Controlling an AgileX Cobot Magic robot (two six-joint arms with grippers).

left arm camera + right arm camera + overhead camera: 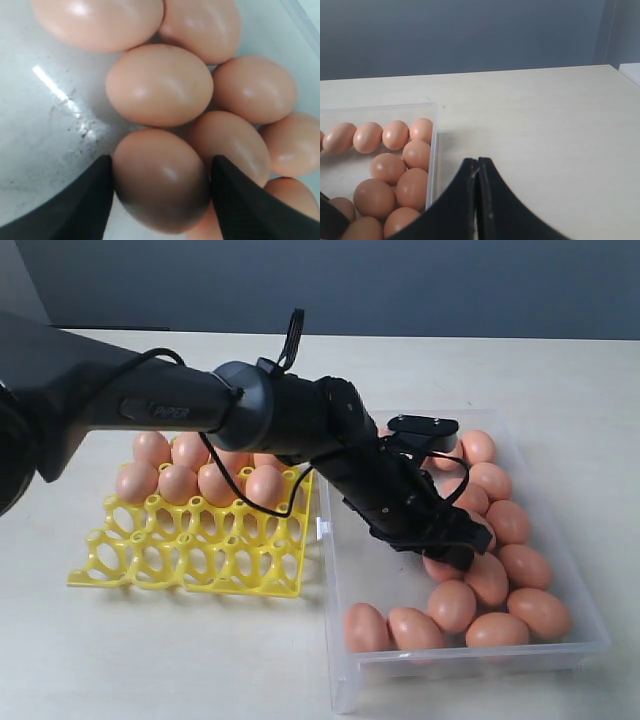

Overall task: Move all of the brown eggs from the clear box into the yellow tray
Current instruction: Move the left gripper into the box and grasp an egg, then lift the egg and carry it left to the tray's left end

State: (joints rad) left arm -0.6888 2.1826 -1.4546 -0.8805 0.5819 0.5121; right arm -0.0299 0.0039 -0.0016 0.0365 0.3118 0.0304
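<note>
The clear box (470, 660) stands on the right with several brown eggs (510, 522) along its right side and front. My left gripper (455, 545) reaches down into it. In the left wrist view both black fingers (85, 200) press the sides of one brown egg (160, 180) that lies on the box floor among others. The yellow tray (190, 560) lies left of the box, with several brown eggs (180, 480) in its back rows. My right gripper (478, 167) is shut and empty, over the table beside the clear box (434, 150); the exterior view does not show it.
The left arm (300, 420) crosses above the tray's back right corner and the box's left wall. The box floor (45, 115) to one side of the gripped egg is bare and scuffed. Pale table (545, 125) runs back to a grey wall.
</note>
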